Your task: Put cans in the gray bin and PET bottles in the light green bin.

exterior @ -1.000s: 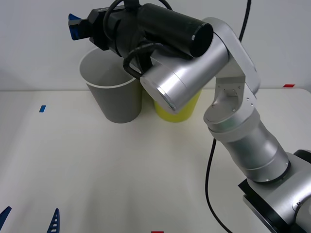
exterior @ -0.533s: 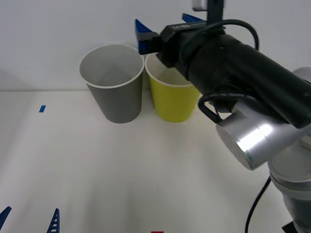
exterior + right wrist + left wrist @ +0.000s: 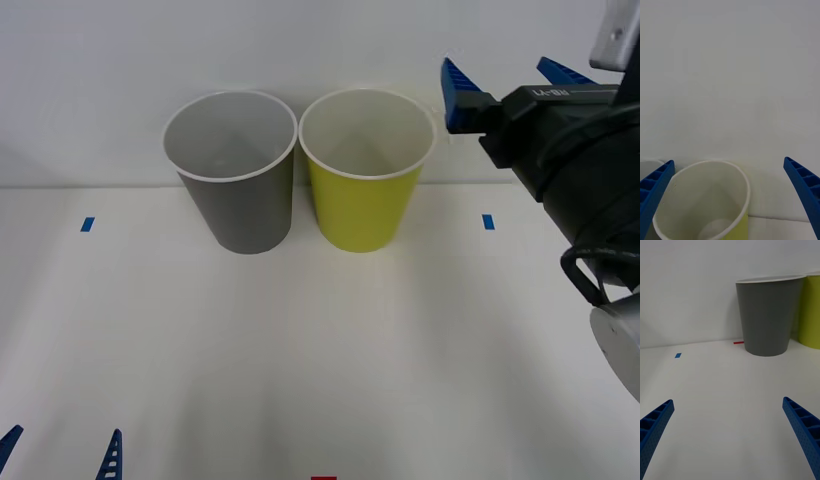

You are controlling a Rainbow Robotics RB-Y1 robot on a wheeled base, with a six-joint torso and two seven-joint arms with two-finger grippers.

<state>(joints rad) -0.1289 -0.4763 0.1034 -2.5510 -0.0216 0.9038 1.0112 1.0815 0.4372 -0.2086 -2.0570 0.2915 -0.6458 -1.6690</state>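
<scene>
The gray bin point(image 3: 238, 205) and the light green bin point(image 3: 365, 205) stand side by side at the back of the white table point(image 3: 300, 340), both with pale insides and no contents visible. My right gripper point(image 3: 495, 65) hovers open and empty, high and to the right of the light green bin point(image 3: 703, 198). Low at the table's near left, my left gripper point(image 3: 60, 448) is open and faces the gray bin point(image 3: 769, 315) from a distance. Cans and PET bottles are out of view.
Blue tape marks point(image 3: 87, 223) point(image 3: 488, 221) lie on the table at far left and far right, and a red mark point(image 3: 323, 478) sits at the front edge. A white wall point(image 3: 100, 80) stands close behind the bins.
The right arm has swung rightward from above the gray bin, past the light green bin, to a spot right of it. The left gripper and both bins have not moved.
</scene>
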